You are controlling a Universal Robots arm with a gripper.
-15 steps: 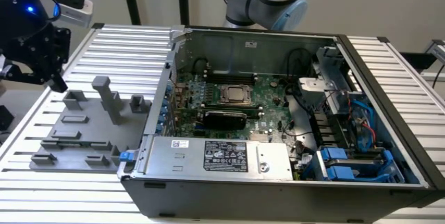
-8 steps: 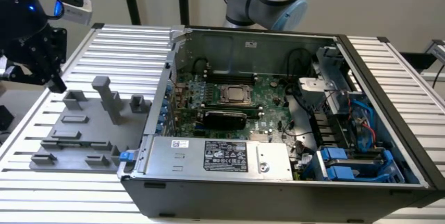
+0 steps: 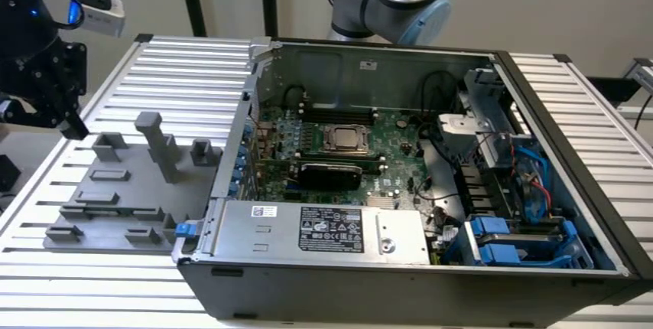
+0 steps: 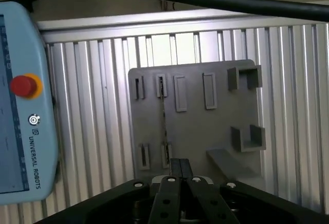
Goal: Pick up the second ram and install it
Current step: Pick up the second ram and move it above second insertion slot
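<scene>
The black gripper, its fingers together and empty, hovered over the grey plastic fixture plate. The second ram, a thin dark strip seen edge-on, stood in 1 slot pair just beside the fingertips, its long axis running away from them.

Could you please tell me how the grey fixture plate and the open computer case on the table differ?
The fixture plate is a low, flat, grey slab with raised blocks; the computer case is a deep, dark box lying open. The plate looks plain and uniform, while the case holds a green motherboard and a power supply. Both rest on the ribbed metal table, the plate at the exterior view's left.
</scene>
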